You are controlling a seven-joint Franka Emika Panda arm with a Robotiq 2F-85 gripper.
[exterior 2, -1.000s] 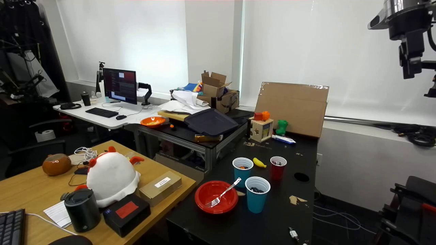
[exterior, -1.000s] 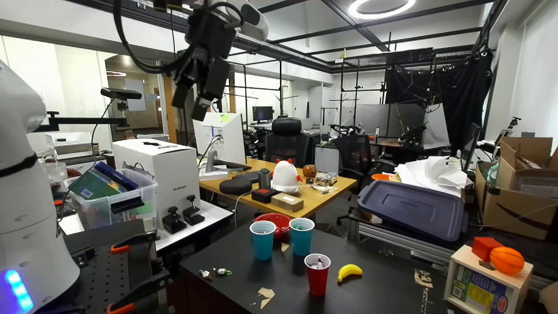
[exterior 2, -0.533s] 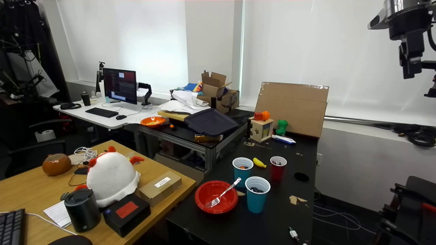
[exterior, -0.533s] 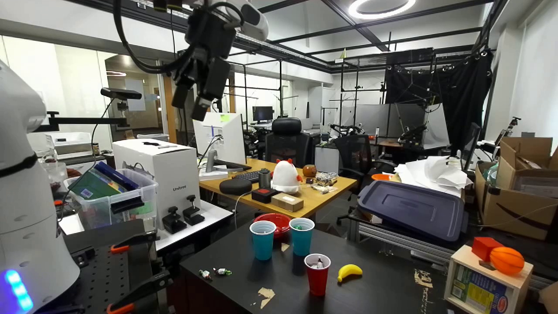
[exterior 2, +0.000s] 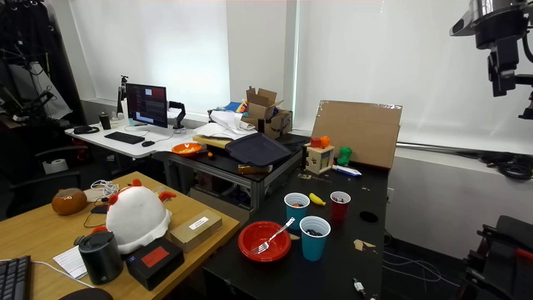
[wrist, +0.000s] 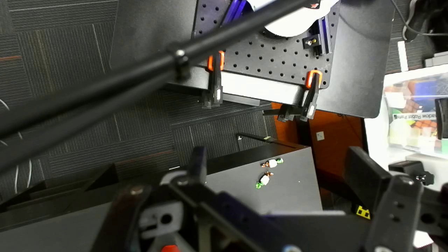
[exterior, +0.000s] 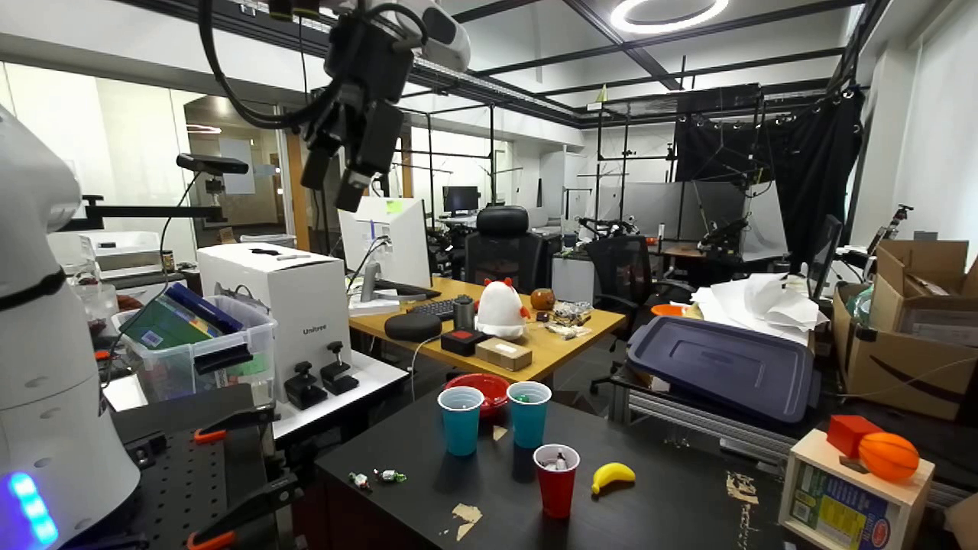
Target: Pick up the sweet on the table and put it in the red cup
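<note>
Two wrapped sweets lie close together near a corner of the black table: a sweet (exterior: 360, 480) and another sweet (exterior: 390, 476). From above, in the wrist view, each sweet (wrist: 265, 180) has a white middle with green and brown twisted ends. The red cup (exterior: 557, 489) stands upright on the same table, with small wrapped items inside; in an exterior view the red cup (exterior 2: 339, 210) is beside a toy banana. High above the table hangs my gripper (exterior: 334, 187), open and with nothing between its fingers. In the wrist view the gripper (wrist: 281, 159) has its fingers wide apart.
Two blue cups (exterior: 461, 422) (exterior: 529, 416) stand near the red cup, with a red bowl (exterior 2: 254, 233) holding a fork behind them. A yellow toy banana (exterior: 613, 477) lies by the red cup. A wooden box (exterior: 856, 489) sits farther off. Clamps (wrist: 311, 94) edge the robot's base.
</note>
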